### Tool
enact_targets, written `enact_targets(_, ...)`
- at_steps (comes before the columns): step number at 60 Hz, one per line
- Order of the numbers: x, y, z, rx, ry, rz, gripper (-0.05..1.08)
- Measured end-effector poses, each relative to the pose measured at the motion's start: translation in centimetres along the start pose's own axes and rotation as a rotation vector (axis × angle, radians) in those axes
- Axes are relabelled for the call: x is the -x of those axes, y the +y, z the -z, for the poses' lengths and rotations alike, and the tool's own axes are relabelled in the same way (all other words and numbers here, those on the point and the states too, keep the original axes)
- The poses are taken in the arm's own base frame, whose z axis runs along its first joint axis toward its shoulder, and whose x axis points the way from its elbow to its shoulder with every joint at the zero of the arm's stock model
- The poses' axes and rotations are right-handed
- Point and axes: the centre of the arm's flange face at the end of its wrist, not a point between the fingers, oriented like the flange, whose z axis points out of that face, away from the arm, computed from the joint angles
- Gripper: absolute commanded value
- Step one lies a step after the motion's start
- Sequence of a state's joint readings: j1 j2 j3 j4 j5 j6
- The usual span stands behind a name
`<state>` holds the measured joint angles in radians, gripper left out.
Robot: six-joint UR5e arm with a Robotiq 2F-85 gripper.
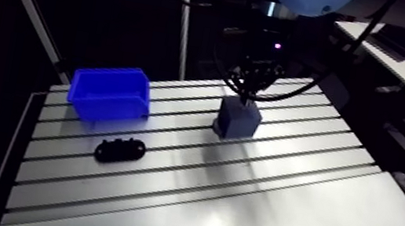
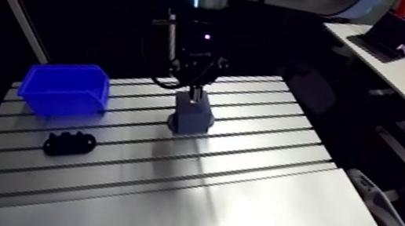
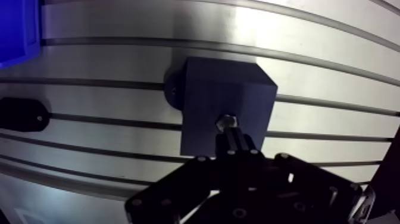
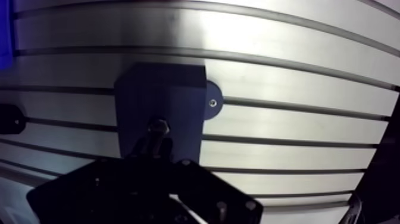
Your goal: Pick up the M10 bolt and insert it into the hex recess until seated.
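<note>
Wrist view: gripper (image 3: 230, 137) pinches shiny bolt (image 3: 227, 122) atop matte block (image 3: 205, 98).

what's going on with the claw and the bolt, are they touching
Touching. The wrist view shows the claw closed on the bolt over the dark block, with no gap visible.

No readable text, label, brand, number or sign anywhere; nothing legible on the blue plastic bin (image 1: 109, 94), the dark grey square block (image 1: 237, 118), the black oblong part (image 1: 119, 149) or the slotted aluminium table (image 1: 252, 211)
</note>
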<state>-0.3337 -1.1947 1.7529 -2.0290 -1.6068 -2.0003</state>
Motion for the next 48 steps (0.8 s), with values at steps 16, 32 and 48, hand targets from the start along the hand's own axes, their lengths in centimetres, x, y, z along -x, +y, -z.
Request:
enact_targets(16, 0.1, -0.1, 0.7, 0.004, 0.009, 0.000, 1.07)
enact_targets(32, 0.2, -0.2, 1.2, 0.008, 0.016, 0.000, 1.02)
enact_targets(48, 0.3, -0.3, 1.8, 0.011, 0.022, -0.001, 0.01)
